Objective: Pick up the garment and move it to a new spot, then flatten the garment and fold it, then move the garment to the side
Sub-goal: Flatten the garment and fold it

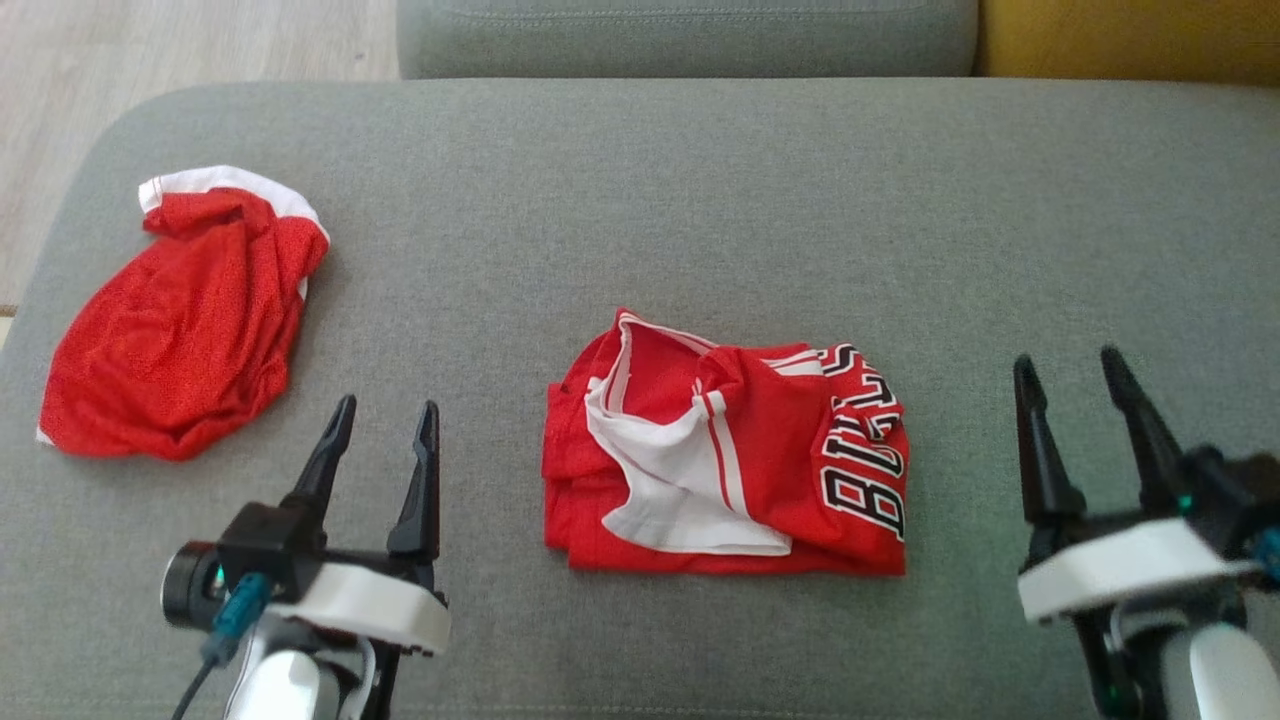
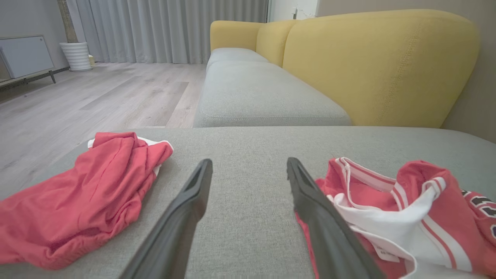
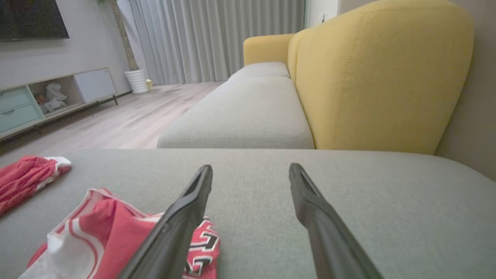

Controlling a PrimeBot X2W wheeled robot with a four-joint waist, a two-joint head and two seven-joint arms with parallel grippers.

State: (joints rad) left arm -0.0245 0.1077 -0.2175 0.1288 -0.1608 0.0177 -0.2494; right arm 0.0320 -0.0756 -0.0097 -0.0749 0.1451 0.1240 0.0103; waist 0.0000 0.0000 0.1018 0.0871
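The jersey (image 1: 760, 470) is seen lying in the middle of the grey cushion (image 1: 700, 200), between the two grippers and touched by neither. It is red and folded into a rough, rumpled rectangle. A white panel with red stripes is turned out across its top, and black-and-white lettering is shown along its right end. The left gripper (image 1: 388, 403) and the right gripper (image 1: 1066, 357) are seen with jaws spread wide, and nothing is gripped. A second garment (image 1: 190, 330), red, crumpled and white-edged, is laid well apart at the left.
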